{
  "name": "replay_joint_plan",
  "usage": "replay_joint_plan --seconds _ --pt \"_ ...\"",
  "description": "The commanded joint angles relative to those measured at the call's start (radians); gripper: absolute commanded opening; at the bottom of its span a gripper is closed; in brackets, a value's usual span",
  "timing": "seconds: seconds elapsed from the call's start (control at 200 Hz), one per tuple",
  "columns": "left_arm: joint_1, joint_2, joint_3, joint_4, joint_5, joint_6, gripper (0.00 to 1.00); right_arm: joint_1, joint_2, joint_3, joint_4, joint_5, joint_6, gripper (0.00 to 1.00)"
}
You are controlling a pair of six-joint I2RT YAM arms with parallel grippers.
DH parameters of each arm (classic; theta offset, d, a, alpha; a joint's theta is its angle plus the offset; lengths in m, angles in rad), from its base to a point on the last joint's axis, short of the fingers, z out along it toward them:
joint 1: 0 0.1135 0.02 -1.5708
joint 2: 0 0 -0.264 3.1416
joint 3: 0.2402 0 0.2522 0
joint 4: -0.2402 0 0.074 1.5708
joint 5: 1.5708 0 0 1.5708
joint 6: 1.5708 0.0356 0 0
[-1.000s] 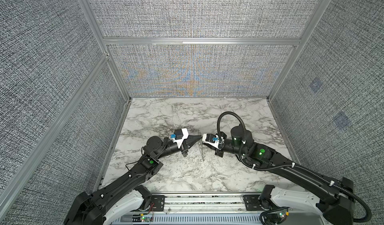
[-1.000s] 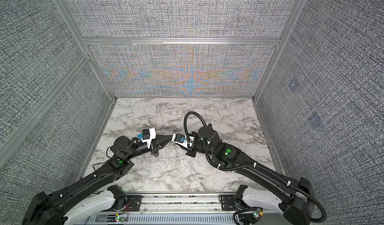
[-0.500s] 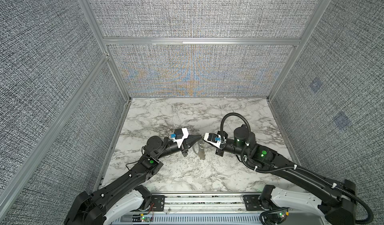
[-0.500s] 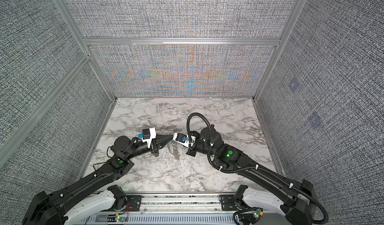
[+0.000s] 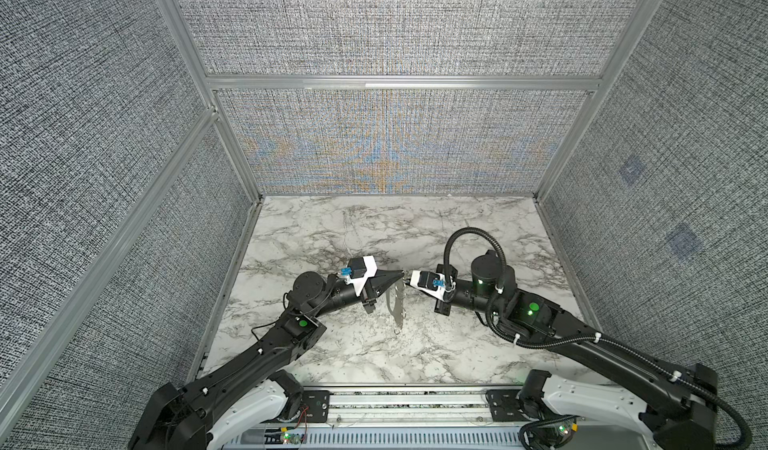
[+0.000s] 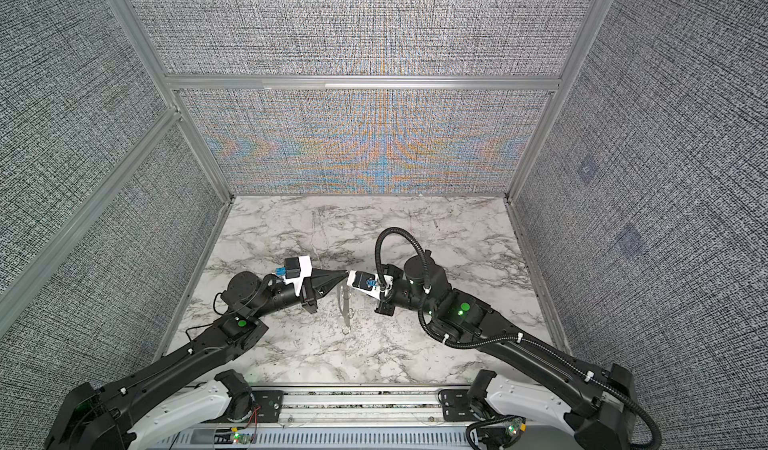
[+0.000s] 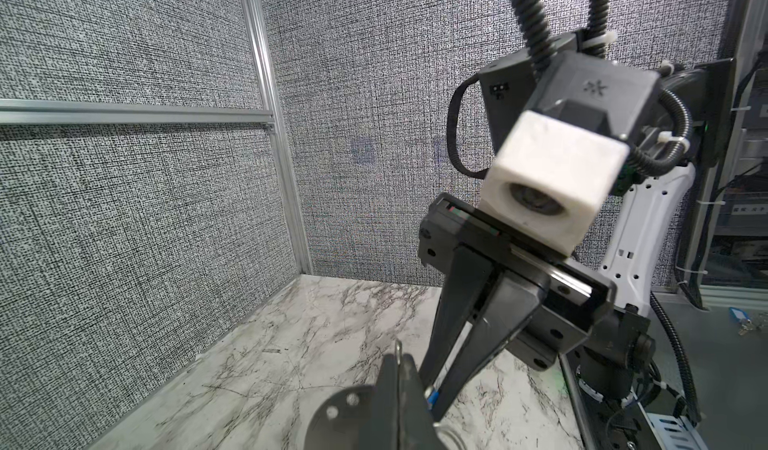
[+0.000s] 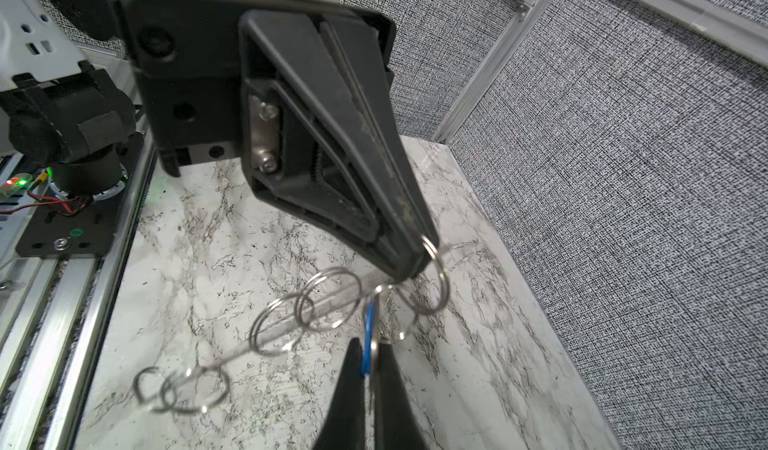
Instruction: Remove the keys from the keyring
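Meeting tip to tip above the marble table (image 5: 332,236), both pincers clenched. Pinching the end ring of the keyring (image 8: 305,309), a flat grey metal plate with silver wire rings along its edge, in the tip of the left gripper (image 8: 415,263). Clamping the blue key (image 8: 369,319) edge-on in the right gripper (image 8: 369,346), long axis lying in line with the fingers. Trailing blurred from the left tip, long axis slanting away towards the rail (image 8: 83,302). Showing the keyring (image 5: 395,309) (image 6: 345,309) in both top views as a narrow strip hanging below the two tips, lower end pointing down at the marble.
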Motion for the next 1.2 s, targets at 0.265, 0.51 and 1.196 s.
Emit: replay_joint_plan --seconds 0.265,0.51,1.196 --pt "0.002 -0.023 0.009 0.0 -0.008 0.024 0.0 0.008 0.005 0.02 -0.068 -0.028 -0.006 0.0" --pt "0.013 -0.049 0.012 -0.02 -0.025 0.044 0.0 0.007 0.0 0.013 -0.104 -0.04 0.032 0.0" --pt "0.028 -0.097 0.029 -0.145 -0.044 0.121 0.0 -0.015 -0.034 0.059 -0.169 -0.011 0.024 0.0"
